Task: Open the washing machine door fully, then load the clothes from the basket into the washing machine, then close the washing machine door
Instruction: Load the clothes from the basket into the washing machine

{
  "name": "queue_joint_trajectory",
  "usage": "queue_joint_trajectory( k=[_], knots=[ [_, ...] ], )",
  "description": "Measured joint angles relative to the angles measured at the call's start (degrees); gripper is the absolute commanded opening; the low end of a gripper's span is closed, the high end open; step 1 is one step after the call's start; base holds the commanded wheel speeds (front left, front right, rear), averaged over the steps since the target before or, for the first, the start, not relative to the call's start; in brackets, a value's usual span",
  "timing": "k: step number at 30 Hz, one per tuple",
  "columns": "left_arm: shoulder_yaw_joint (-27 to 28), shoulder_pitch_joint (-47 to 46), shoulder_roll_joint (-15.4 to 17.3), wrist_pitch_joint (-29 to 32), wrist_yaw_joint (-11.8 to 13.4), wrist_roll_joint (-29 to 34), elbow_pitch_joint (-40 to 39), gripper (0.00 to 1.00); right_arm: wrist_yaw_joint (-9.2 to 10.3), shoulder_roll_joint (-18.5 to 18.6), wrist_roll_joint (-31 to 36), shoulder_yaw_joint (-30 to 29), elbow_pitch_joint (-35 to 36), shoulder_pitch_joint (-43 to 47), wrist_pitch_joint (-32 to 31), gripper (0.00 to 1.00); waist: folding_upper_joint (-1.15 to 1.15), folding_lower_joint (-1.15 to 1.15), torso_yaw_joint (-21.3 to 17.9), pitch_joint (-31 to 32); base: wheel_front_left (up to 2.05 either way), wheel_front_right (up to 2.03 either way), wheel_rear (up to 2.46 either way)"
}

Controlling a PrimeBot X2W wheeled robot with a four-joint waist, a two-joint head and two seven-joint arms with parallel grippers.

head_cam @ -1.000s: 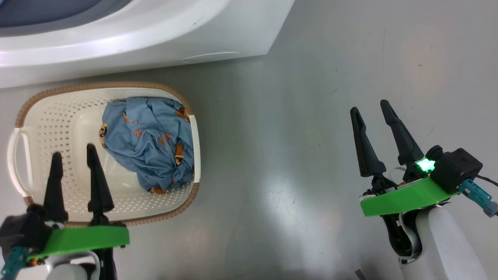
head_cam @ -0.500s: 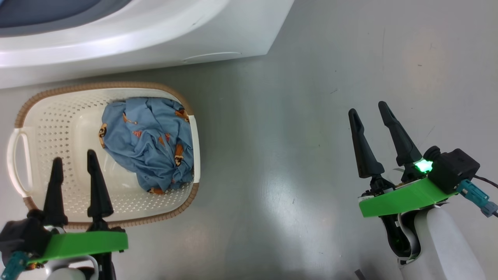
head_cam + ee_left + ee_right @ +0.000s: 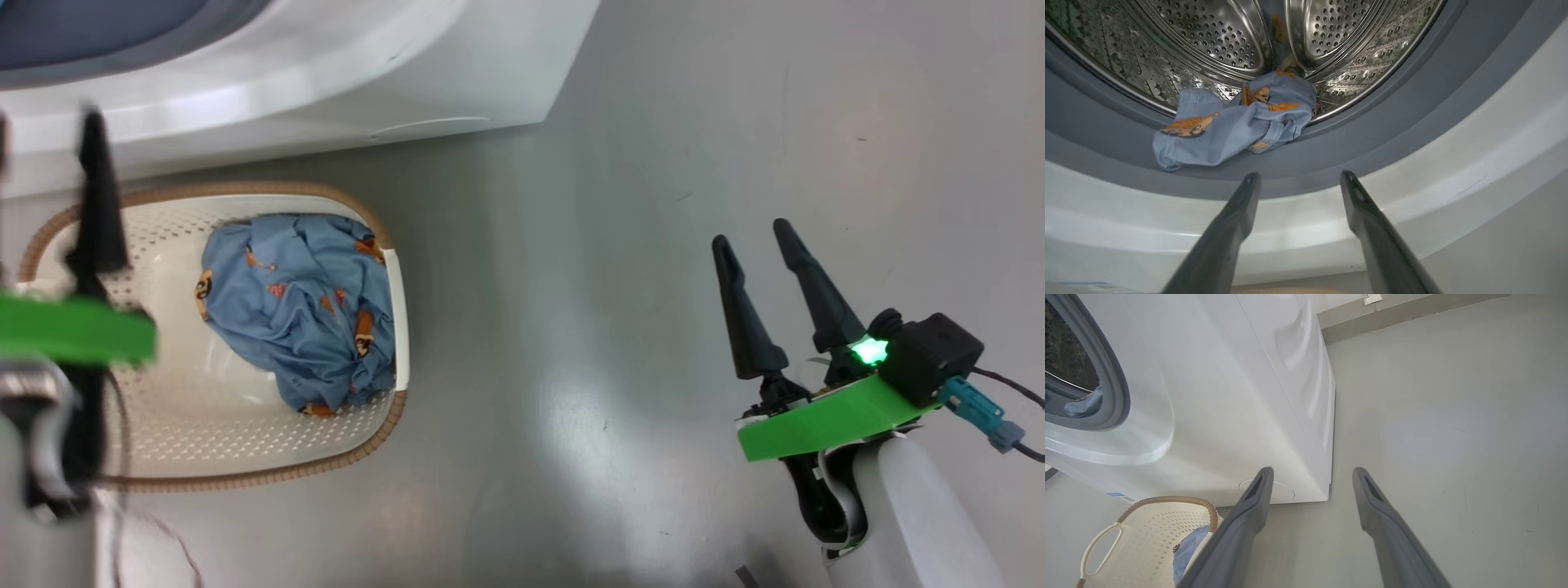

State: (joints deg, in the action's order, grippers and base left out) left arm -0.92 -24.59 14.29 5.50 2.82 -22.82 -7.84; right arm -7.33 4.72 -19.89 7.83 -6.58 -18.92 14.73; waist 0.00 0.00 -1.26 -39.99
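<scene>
Head view, looking down: the cream basket (image 3: 245, 445) sits on the grey floor (image 3: 620, 204) just before the white washing machine (image 3: 343, 73), with crumpled blue bear-print clothes (image 3: 298, 314) in its right half. The right gripper (image 3: 750, 232) hovers over bare floor well right of the basket, jaws released and empty. Left wrist view: the left gripper (image 3: 1300, 174), jaws released and empty, points at the steel drum (image 3: 1229, 41), where another blue garment (image 3: 1229, 122) drapes over the grey gasket (image 3: 1392, 122).

The left gripper (image 3: 47, 122) has risen from the near rim of the basket (image 3: 398, 327) toward the washing machine (image 3: 367, 73)
</scene>
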Motion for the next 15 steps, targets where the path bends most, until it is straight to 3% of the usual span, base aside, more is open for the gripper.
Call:
queue_joint_trajectory(
  k=[5,15],
  knots=[
    [-0.2,-8.7,2.9,6.9,0.0,-0.1,-0.1,1.00,0.00,-0.6,-0.5,0.9,-0.6,-0.2,0.0,1.00,0.00,0.00,-1.2,0.0,0.00,0.00,0.00],
    [1.1,-20.4,3.7,14.5,1.2,-3.5,8.4,1.00,0.00,-0.8,-1.0,1.0,-0.9,-1.3,0.0,1.00,0.00,0.00,-2.7,-1.1,0.00,0.00,0.00]
  ],
)
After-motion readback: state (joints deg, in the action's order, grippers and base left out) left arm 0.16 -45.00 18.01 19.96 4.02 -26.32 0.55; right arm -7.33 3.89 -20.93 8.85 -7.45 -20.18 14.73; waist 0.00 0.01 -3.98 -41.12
